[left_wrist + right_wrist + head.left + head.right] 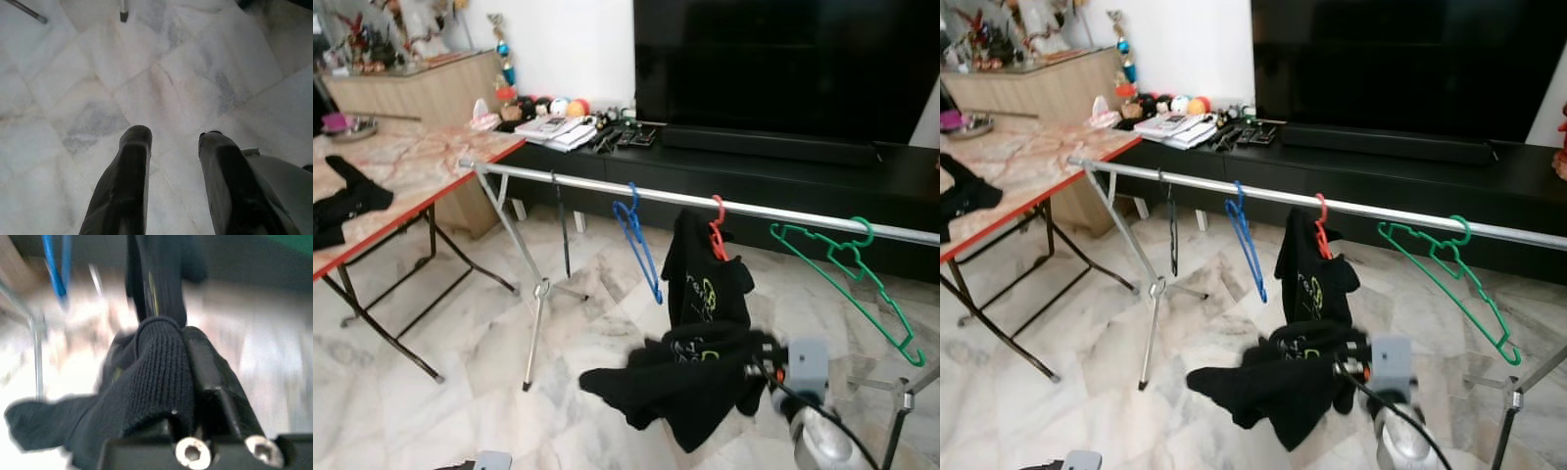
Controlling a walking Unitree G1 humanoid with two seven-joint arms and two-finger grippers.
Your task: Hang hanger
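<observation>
A long silver rail (607, 183) on splayed tripod legs crosses the room in front of a low black television cabinet (783, 176), and it already carries a thin black hanger (560, 220) near its left end, a blue plastic hanger (639, 245) further along, a red plastic hanger (717, 230) about mid-rail and a green plastic hanger (847, 279) toward the right end. The red one is the task's piece: its hook sits over the rail, and a black garment with yellow-green print (705, 284) hangs from it. A second black garment with a similar print is bunched at the right gripper (759, 367), low in front of the rail; in the right wrist view a ribbed black fold (161, 367) is pressed against the fingers (215, 377), so they look closed on the cloth. The left gripper (173, 161) hangs idle over the marble floor (171, 73), its two black fingers spread with nothing between them. At the left stands a folding table with a marble-patterned top and red edge (431, 162), with another dark garment (347, 201) lying near its front edge.
</observation>
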